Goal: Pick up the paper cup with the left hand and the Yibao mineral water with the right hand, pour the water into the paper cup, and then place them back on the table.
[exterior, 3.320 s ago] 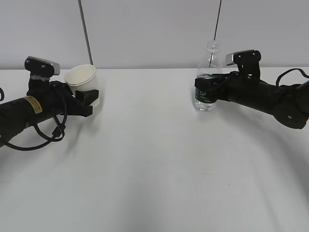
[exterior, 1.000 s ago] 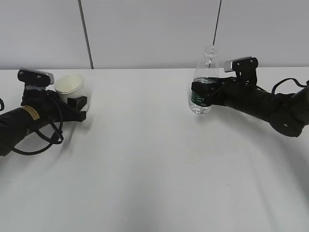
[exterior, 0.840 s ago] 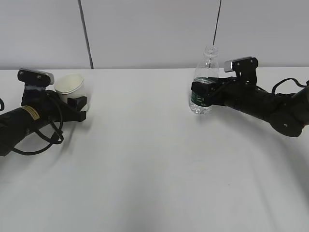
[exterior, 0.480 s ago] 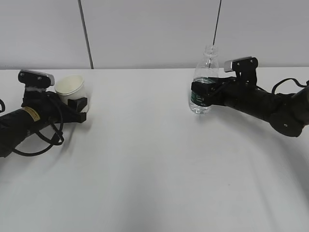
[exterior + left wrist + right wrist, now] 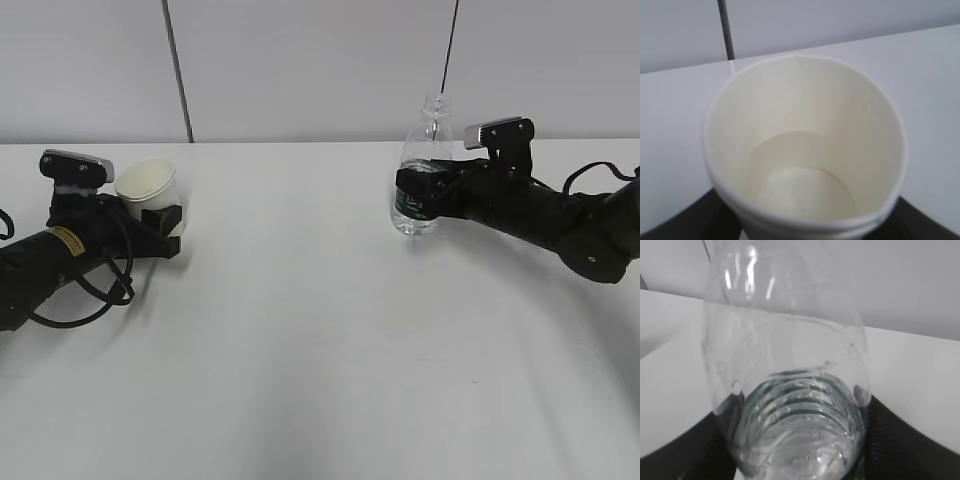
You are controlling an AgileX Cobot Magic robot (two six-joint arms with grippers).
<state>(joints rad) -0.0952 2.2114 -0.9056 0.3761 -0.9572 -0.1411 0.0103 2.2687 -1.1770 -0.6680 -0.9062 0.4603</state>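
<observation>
The left hand (image 5: 160, 222) is closed around the cup (image 5: 147, 184), its dark fingers (image 5: 690, 227) pressing the cup's lower sides while the rim and upper half stand clear above them. The cup sits upright, leaning a little, at the far left of the surface (image 5: 320, 340); whether its base touches the surface cannot be told. In the left wrist view the cup (image 5: 805, 150) fills the frame, its cream inside open to the camera. The left arm (image 5: 50, 265) lies low and nearly level, reaching in from the left edge, with a yellow sticker on its side and a silver-grey block (image 5: 75, 163) on top just beside the cup.

The right hand (image 5: 418, 192) is clamped on the bottle (image 5: 425, 165) at the green label, the bottle upright with its open neck above the hand and its base at or just over the surface. In the right wrist view the bottle (image 5: 790, 375) stands between the dark fingers (image 5: 890, 440), with water low in its ribbed lower part. The right arm (image 5: 540, 215) comes in from the right edge, sloping slightly down toward the bottle. Cup and bottle are well apart, on opposite sides of the surface
</observation>
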